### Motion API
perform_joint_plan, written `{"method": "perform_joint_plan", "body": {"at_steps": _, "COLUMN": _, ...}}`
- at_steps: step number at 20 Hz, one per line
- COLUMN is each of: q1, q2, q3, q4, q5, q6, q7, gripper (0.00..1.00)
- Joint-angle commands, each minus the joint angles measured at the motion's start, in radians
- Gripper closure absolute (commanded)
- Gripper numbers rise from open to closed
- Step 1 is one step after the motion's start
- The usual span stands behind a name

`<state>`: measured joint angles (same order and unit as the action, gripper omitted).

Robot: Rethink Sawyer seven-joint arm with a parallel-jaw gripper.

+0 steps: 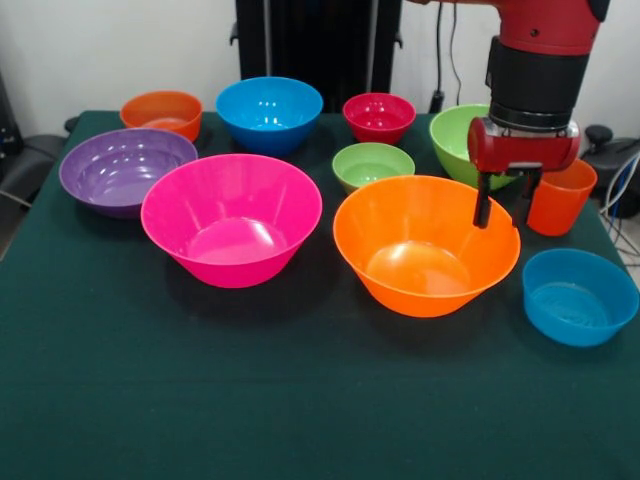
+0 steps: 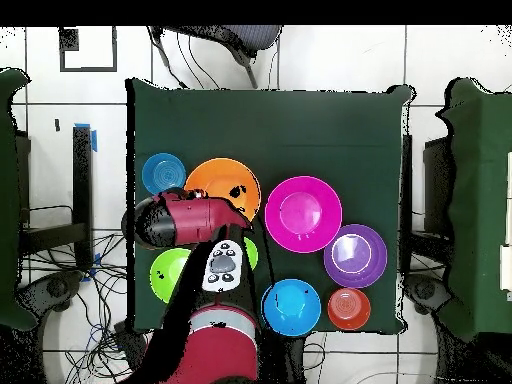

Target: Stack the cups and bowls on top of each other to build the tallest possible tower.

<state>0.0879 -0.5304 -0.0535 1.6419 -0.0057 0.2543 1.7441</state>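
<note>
My gripper is open and empty, its two black fingers hanging over the right rim of the large orange bowl. The orange tumbler stands upright just right of and behind the fingers. The large pink bowl sits left of the orange one. Behind them are the purple bowl, small orange bowl, medium blue bowl, small red bowl, small green bowl and medium green bowl. The small blue bowl is at the near right. Nothing is stacked.
All bowls stand on a dark green tablecloth. In the overhead view the arm covers the tumbler and the red bowl. Cables lie on the floor beside the table.
</note>
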Motion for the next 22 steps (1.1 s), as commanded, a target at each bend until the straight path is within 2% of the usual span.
{"method": "perform_joint_plan", "body": {"at_steps": 1, "q1": 0.004, "q2": 0.019, "q3": 0.063, "q4": 0.042, "q5": -0.036, "q6": 0.051, "q7": 0.086, "gripper": 1.00}}
{"method": "perform_joint_plan", "body": {"at_steps": 9, "q1": 0.006, "q2": 0.020, "q3": 0.063, "q4": 0.049, "q5": -0.014, "q6": 0.058, "q7": 0.111, "gripper": 1.00}}
{"method": "perform_joint_plan", "body": {"at_steps": 16, "q1": 0.016, "q2": 0.023, "q3": 0.055, "q4": 0.055, "q5": -0.024, "q6": 0.028, "q7": 0.114, "gripper": 1.00}}
{"method": "perform_joint_plan", "body": {"at_steps": 17, "q1": 0.011, "q2": 0.022, "q3": 0.063, "q4": 0.058, "q5": -0.028, "q6": 0.029, "q7": 0.106, "gripper": 0.00}}
{"method": "perform_joint_plan", "body": {"at_steps": 22, "q1": 0.021, "q2": 0.028, "q3": 0.060, "q4": 0.060, "q5": -0.017, "q6": 0.033, "q7": 0.122, "gripper": 0.00}}
